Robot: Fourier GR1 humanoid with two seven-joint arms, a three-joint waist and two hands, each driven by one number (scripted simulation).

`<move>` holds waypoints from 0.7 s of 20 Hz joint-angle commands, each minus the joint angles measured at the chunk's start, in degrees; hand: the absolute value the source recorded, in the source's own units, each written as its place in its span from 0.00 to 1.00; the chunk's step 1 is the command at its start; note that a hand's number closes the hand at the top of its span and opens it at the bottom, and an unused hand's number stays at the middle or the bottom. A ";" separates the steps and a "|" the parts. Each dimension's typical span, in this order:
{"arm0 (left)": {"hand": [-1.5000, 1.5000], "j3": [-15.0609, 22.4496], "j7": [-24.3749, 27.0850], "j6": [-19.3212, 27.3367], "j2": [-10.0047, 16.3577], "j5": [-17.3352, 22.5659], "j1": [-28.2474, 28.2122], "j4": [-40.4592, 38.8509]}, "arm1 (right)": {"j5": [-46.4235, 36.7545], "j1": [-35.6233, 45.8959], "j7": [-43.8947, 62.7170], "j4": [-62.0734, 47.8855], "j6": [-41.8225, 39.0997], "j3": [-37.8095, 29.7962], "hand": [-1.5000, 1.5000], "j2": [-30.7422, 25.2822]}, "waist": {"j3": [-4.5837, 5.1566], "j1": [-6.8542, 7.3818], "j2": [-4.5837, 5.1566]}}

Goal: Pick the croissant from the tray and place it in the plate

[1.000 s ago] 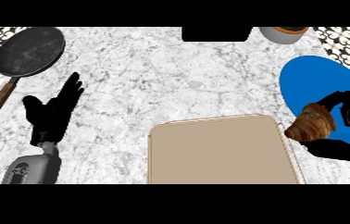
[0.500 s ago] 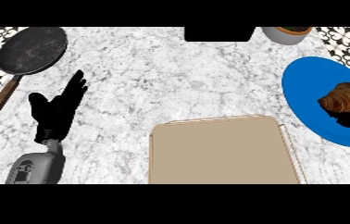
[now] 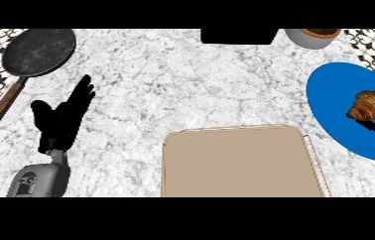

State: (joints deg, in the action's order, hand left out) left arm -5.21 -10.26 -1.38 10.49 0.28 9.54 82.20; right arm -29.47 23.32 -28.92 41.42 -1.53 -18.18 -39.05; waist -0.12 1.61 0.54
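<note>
Over the blue plate at the surface's right edge, the croissant is at my right hand; whether it has been let go yet doesn't show. My right hand is still at the croissant, open or closed I cannot tell; my left hand is resting open.

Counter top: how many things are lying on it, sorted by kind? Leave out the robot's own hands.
Frying pan: 1
Blue plate: 1
Tan tray: 1
Grey pot: 1
Black block at the far edge: 1
Total: 5
</note>
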 commanded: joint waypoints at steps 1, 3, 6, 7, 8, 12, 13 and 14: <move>0.50 0.53 -1.36 -0.10 -0.38 0.11 -0.29 1.78 | -1.46 5.50 -7.36 -12.47 -3.34 1.13 0.00 -1.68 | -0.08 0.62 0.10; 0.50 -2.11 3.24 -2.32 1.62 1.37 0.70 -3.39 | -1.68 5.42 -13.94 -16.48 -2.38 0.42 0.00 -2.48 | -0.04 0.02 0.17; 0.50 -0.95 -3.07 -0.75 0.54 1.43 0.99 1.97 | 0.15 7.66 -18.00 -16.10 2.12 -1.80 0.00 -0.48 | -0.05 -0.15 -0.16; 0.50 -0.16 -0.92 -0.70 0.23 0.22 1.06 0.12 | 1.42 8.12 -21.18 -17.63 1.40 -2.97 0.00 -0.55 | -0.09 -0.03 0.04; 0.50 -0.38 0.04 0.59 -0.39 -0.64 2.53 -2.54 | 2.84 9.11 -21.66 -15.27 0.21 -3.46 0.00 0.19 | -0.02 -0.72 -0.08; 0.50 -1.28 3.21 -1.75 0.71 0.56 -2.79 -2.12 | 10.23 10.86 -26.91 -14.32 -13.41 -7.45 0.00 -1.86 | 0.06 -0.82 -0.46; 0.50 -1.78 1.96 -0.46 0.71 0.23 0.18 -2.43 | 11.30 11.86 -26.28 -13.51 -15.52 -7.64 0.00 -1.47 | 0.10 -1.32 -0.53; 0.50 -1.14 1.16 0.65 -0.26 -0.58 0.70 -3.34 | 12.94 10.28 -26.78 -13.80 -18.84 -8.72 0.00 -2.88 | 0.11 -1.86 -0.57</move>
State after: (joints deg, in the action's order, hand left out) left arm -6.15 -9.15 -1.47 10.60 0.12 9.93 80.10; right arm -21.35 33.05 -52.57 27.51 -11.66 -24.20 -40.54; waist -0.08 0.53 0.18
